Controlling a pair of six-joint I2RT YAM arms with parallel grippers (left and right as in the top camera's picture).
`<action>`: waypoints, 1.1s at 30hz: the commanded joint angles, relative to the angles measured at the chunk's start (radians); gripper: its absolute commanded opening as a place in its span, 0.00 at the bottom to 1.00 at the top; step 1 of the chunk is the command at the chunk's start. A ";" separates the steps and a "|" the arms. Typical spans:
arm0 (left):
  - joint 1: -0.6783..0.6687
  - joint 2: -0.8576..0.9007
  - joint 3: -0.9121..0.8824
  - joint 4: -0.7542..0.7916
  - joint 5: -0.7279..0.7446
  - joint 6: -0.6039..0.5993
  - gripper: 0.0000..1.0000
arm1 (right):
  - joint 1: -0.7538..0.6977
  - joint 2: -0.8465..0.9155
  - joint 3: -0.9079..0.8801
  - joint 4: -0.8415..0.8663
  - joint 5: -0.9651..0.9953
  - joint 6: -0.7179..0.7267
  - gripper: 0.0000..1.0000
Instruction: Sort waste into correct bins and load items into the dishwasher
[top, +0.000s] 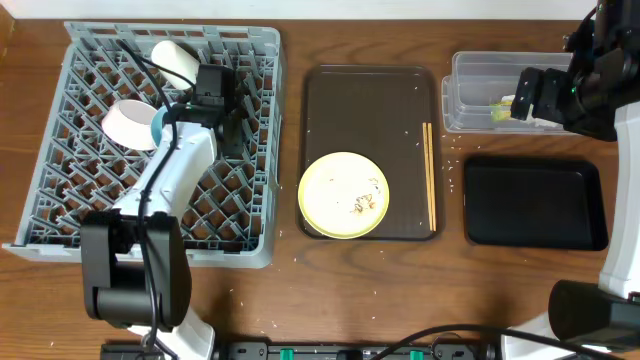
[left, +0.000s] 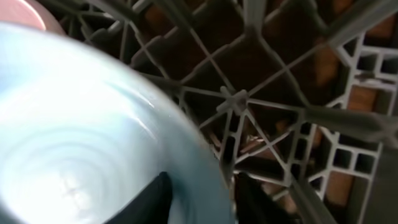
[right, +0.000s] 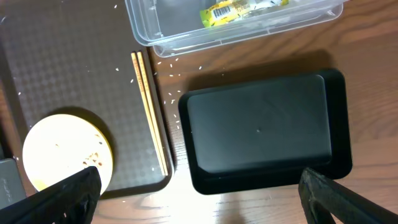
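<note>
- The light blue bowl (left: 81, 143) fills the left of the left wrist view, with the lattice of the grey dish rack (left: 298, 112) behind it.
- Its rim is straddled by the closing left gripper (left: 202, 199) (one finger inside the wall, one outside).
- The right gripper (right: 199, 186) is held over the black tray (right: 258, 130), fingers spread wide with nothing between them.
- The yellow-green wrapper (right: 239, 9) is seen inside the clear tub (right: 186, 37), at the top of the right wrist view.
- The pale yellow plate (top: 330, 185), marked with crumbs (top: 362, 205), is set on the brown serving tray (top: 370, 100) at centre, with the chopsticks (top: 430, 175) to its right.
- The white cup (top: 175, 60) and white bowl (top: 125, 125) are lodged in the rack, in the upper left of the overhead view.
</note>
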 joint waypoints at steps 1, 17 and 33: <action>0.007 0.009 0.008 0.014 -0.023 -0.009 0.27 | -0.001 -0.023 0.001 0.000 0.006 -0.014 0.99; 0.011 -0.164 0.017 0.057 -0.020 -0.127 0.08 | -0.001 -0.023 0.001 0.000 0.006 -0.014 0.99; 0.302 -0.221 0.016 0.062 0.669 -0.550 0.07 | -0.001 -0.023 0.001 0.000 0.006 -0.014 0.99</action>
